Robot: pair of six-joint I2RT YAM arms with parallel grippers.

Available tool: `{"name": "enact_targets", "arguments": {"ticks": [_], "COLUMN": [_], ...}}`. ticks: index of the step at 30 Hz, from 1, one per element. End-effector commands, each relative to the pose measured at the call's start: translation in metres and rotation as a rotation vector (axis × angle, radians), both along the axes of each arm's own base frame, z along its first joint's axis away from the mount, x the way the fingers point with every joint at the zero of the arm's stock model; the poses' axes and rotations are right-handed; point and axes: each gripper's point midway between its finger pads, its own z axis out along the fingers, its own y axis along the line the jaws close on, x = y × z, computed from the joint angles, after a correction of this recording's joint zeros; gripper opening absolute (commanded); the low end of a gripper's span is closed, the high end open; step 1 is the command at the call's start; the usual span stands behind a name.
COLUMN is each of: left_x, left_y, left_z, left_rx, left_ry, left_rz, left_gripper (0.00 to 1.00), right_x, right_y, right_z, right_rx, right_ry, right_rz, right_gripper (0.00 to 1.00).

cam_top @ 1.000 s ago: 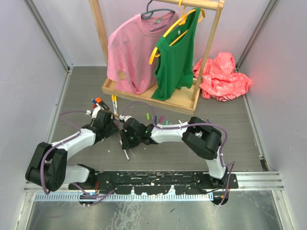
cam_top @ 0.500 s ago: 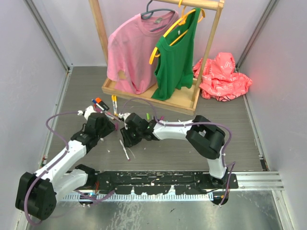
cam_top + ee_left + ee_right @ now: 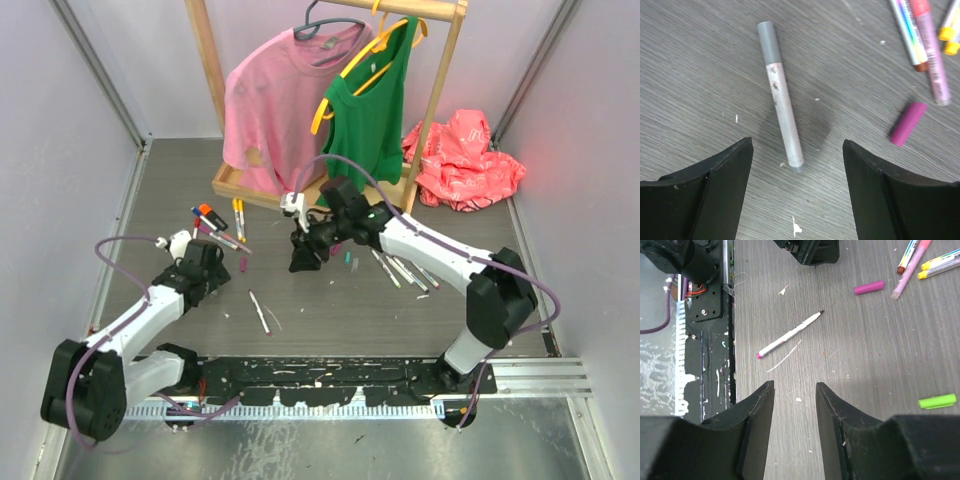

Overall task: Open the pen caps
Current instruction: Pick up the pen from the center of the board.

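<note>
black left claw point(image 3: 796, 145) gapes wide and empty, while right claw point(image 3: 795, 386) stands narrowly parted, seemingly empty.

Overhead camera sits high over the near edge, looking down on the whole worktop point(image 3: 340, 320). Left wrist camera hovers close above it, looking straight down. Right wrist camera looks down from higher up. All three views share one magenta pen cap point(image 3: 869, 287).

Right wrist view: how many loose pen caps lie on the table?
2: a magenta cap near the top, a green cap at the right edge. Others may be hidden.
</note>
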Motion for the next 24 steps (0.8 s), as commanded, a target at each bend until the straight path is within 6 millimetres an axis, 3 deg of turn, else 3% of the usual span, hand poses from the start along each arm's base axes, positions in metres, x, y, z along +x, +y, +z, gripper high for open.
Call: {"name": "enact_targets", "arguments": {"ticks": [1,8,20,24], "left_x": [0.010,0.010,0.008,0.008], "left_y": [0.008,0.009,0.013,0.013], "left_z": [0.001,-0.007,-0.012,-0.015], "left_rx": [0.007,-0.006,-0.020,-0.013], "left_ry": [0.038,0.085,0.105,0.134], "left_rz": [0.027,0.037,0.064,0.062], "left_gripper": [0.71,0.57,0.51,0.40], "right_x": [-0.004,0.005,0.014,0.014], "right_y": [-0.019,-0.034,-0.049,-0.051], "right_z": [0.021,0.034,0.049,0.050], "right_rx": [0.092,0.132,0.173,0.181], "right_ry": [-0.036,-0.056,-0.066,-0.058], "right_rz": [0.093,0.060,0.036,0.036], "right_gripper": [0.45,0.45,0.45,0.45]}}
